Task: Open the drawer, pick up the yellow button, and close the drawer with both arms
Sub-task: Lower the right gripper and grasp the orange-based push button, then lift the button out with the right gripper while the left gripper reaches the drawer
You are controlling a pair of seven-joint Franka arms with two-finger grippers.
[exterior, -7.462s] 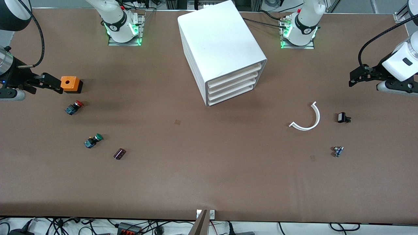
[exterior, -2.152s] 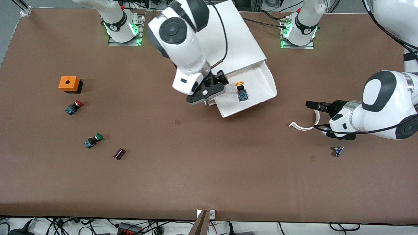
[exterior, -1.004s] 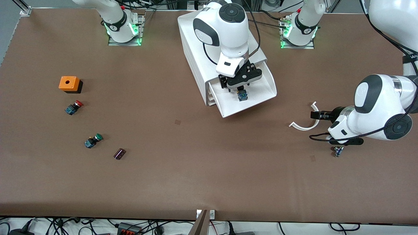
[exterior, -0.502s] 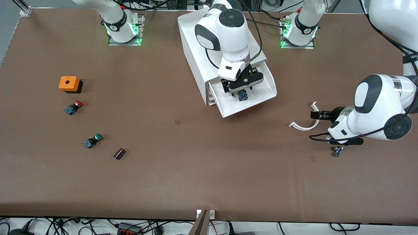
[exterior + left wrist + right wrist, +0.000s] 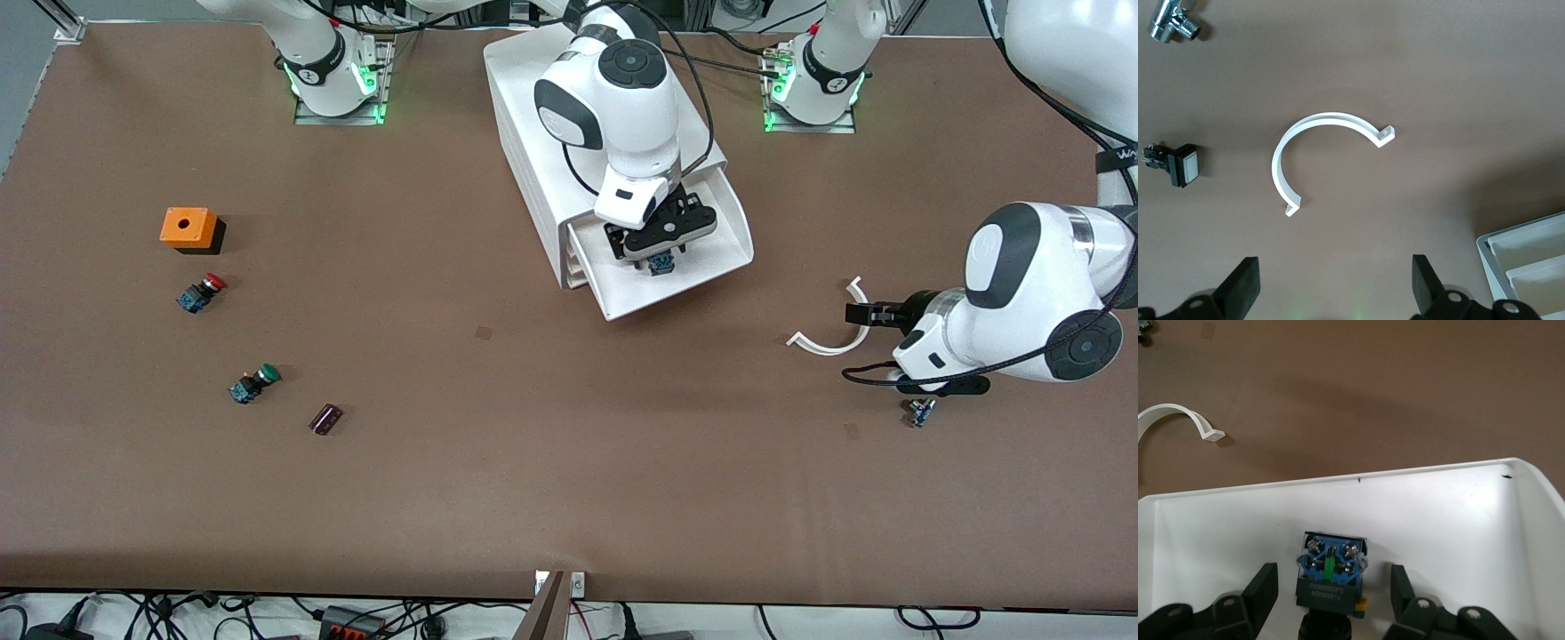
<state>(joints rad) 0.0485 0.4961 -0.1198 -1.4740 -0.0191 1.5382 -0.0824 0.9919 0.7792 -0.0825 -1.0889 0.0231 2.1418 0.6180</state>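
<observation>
In drawer (image 5: 1418, 500): button (image 5: 1331, 570), blue-and-black body.

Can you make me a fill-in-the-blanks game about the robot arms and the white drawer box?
1. The button lies inside the pulled-out top ____ of the white cabinet.
2. The right tool has one finger on each side of the ____.
3. The left tool hangs over the table near a white curved ____.
4. The little box with a hole on top is coloured ____.

Missing words: drawer; button; clip; orange
</observation>
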